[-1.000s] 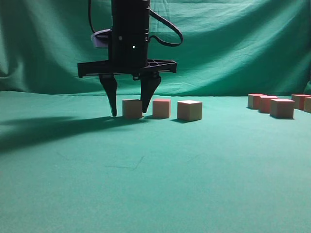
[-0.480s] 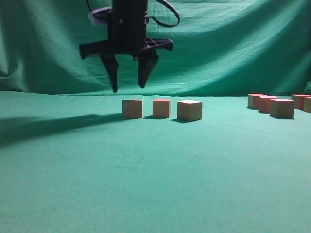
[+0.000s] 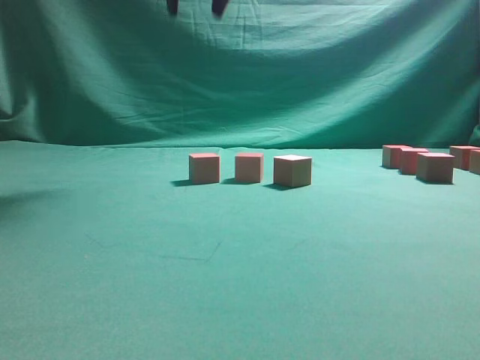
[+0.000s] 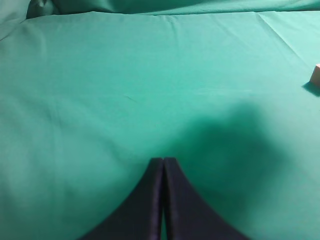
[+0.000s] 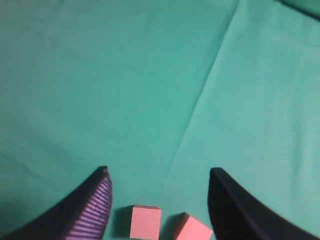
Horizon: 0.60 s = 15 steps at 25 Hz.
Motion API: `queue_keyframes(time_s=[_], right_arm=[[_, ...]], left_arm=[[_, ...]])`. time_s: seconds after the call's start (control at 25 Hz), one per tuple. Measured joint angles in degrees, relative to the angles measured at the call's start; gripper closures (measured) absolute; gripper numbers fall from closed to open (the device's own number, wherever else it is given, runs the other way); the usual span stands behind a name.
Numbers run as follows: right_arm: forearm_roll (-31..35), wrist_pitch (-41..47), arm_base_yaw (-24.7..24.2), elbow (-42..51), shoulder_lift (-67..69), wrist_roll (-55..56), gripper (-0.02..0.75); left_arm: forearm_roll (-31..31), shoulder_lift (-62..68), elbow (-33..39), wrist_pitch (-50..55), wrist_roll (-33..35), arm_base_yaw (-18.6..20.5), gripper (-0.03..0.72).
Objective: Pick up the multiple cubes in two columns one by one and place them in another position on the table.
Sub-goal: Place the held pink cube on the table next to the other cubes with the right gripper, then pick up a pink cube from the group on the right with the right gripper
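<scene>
Exterior view: three cubes sit in a row on the green bench (image 3: 225, 285), near the middle. Left cube (image 3: 204, 168) and middle cube (image 3: 249, 167) show reddish-pink tops and stand square to the camera, a small gap between them. Right cube of the row (image 3: 292, 171) is turned slightly, with a paler top; it sits just beside the middle one and a little nearer the camera. A second group of cubes (image 3: 435, 166) lies well apart at the right edge, partly overlapping one another in the view and running out of frame; exact count not readable.

Right gripper (image 5: 159, 200): fingers spread roughly halfway, nothing between them. It hangs high above the bench, with two pink-topped cubes (image 5: 145, 222) seen far below in the gap. In the exterior view only the two dark fingertips (image 3: 219, 7) show at the top edge, above the left cube.

Left gripper (image 4: 163, 161): fingers pressed together, tips meeting, holding nothing, above bare cloth. One cube corner (image 4: 315, 75) shows at the right edge of that view.

Wrinkled green backdrop (image 3: 315, 67) hangs behind the bench.
</scene>
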Motion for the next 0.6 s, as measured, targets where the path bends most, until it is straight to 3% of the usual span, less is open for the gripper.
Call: queue_keyframes(time_s=[0.16,0.36,0.6], right_arm=[[-0.3,0.1,0.0,7.8,-12.0,-2.9,0.346],[-6.2,0.4,-1.2,24.7,-29.6,-0.9,0.346],[-8.1,0.6,-11.5,42.2,-45.9,3.9,0.346]], left_arm=[[0.0,0.0,0.0,0.0,0.0,0.0,0.688],[0.0,0.0,0.0,0.0,0.0,0.0,0.688],[0.0,0.0,0.0,0.0,0.0,0.0,0.688]])
